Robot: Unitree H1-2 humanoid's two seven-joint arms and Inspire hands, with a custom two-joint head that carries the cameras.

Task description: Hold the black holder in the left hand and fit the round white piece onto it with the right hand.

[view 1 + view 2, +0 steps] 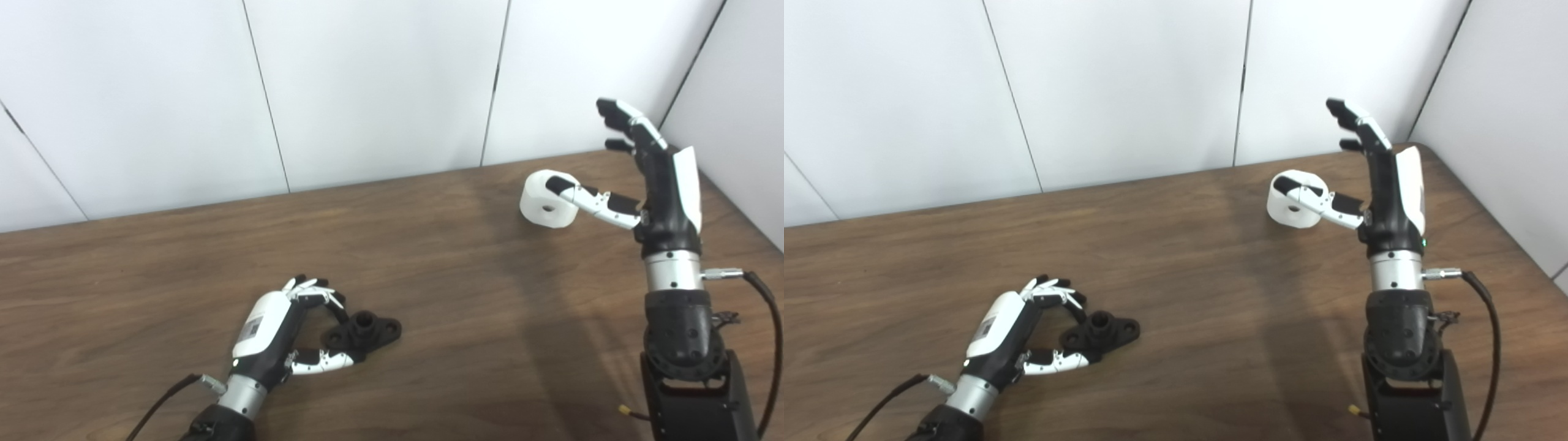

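While black holder (362, 331) lies between left hand (278, 331) fingers, untouched.

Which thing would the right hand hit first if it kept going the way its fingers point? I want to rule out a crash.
Probably the white wall; the right hand points up and away, past the round white piece.

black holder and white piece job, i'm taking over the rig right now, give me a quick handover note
Left hand: low on the table, fingers curled around the near end of the black holder, which still lies flat; a firm grip cannot be confirmed.
Right hand: raised at the far right, fingers spread and open, thumb in the air, clear of the round white piece, not gripping it.
The white piece lies on the table, its hole showing.
Done: the left hand has reached its part.
Left: close and lift the holder, grasp the white piece, bring it over and fit it on the holder's post.
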